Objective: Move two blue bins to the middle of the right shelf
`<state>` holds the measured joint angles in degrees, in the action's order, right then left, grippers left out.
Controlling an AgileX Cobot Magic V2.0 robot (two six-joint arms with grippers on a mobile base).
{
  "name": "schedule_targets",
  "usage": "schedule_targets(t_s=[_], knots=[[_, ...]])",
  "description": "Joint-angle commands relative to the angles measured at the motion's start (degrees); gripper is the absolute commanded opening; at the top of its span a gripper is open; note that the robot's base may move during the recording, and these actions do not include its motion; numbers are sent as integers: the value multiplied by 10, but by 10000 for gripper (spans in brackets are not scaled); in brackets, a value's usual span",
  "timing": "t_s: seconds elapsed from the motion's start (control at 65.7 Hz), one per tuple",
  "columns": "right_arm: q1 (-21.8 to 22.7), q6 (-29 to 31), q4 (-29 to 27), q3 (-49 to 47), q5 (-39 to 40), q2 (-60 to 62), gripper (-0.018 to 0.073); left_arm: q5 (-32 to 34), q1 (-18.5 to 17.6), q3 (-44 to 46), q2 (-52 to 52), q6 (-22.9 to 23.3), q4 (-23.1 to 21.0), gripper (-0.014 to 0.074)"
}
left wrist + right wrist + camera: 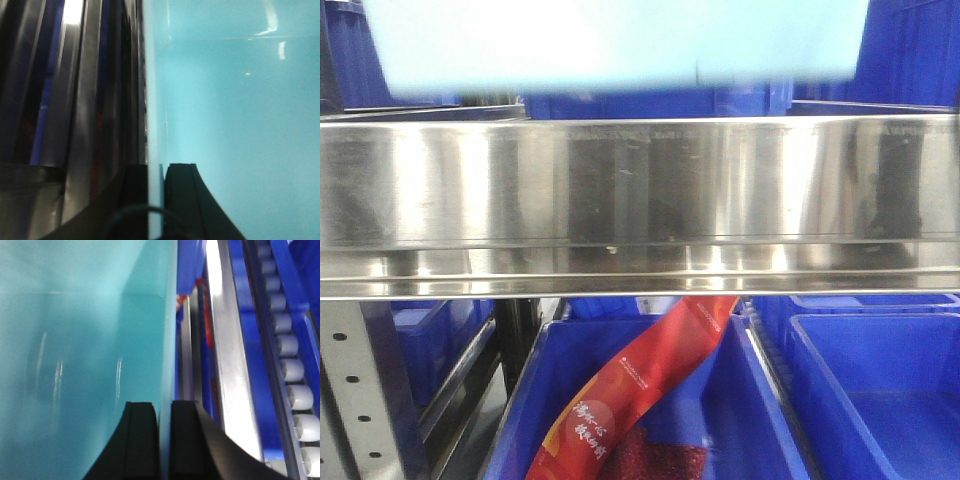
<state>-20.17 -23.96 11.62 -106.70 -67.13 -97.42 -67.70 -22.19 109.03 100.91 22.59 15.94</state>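
A pale blue bin (620, 40) fills the top of the front view, blurred, just above a steel shelf rail (640, 190). My left gripper (155, 172) is shut on the bin's left wall, one black finger (134, 200) outside and the other inside the bin (235, 115). My right gripper (164, 410) is shut on the right wall of the same bin (75, 340), one finger (142, 440) inside and one outside. I see only this one pale bin; whether another is nested in it cannot be told.
Under the rail stand dark blue bins; the middle one (740, 400) holds a red packet (640, 390), another (880, 390) is to its right. More dark blue bins (910, 50) sit behind. A roller track (292, 370) and a steel upright (227, 350) lie right of the right gripper.
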Motion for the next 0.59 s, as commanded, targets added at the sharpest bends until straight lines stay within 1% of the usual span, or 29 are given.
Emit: schedule_targets(t_s=[0.0,0.228,0.274,0.304,0.35,0.365,0.38,0.457,0.472,0.502,0.517,0.533,0.578], knots=[[1,-1,-25,-5,38,-7,-162,40,-8,10,7,1,-24,-111],[6,-1,-26,-5,14,-32,-162,41,-8,10,17,1,-21,-110],[6,-1,-26,-5,16,-32,-139,41,-8,10,17,1,-21,-94],[6,-1,-26,-5,18,-32,-93,41,-8,10,17,1,-20,-70],[6,-1,-26,-5,21,-32,-13,40,-8,10,17,1,-17,-14],[6,-1,-26,-5,22,-32,18,40,-8,10,17,1,-16,21],[6,-1,-26,-5,22,-32,68,39,-8,10,17,1,-15,48],[6,-1,-26,-5,21,-32,228,39,-8,10,17,4,-11,197],[6,-1,-26,-5,20,-32,255,39,-8,10,17,4,-11,245],[6,-1,-26,-5,20,-32,300,39,-8,10,17,4,-9,309],[6,-1,-25,-5,20,-32,319,39,-8,10,17,5,-8,324],[6,-1,-25,-5,20,-31,333,39,-8,10,15,5,-6,369],[6,-1,-22,-5,20,-30,366,39,-8,10,15,5,1,447]])
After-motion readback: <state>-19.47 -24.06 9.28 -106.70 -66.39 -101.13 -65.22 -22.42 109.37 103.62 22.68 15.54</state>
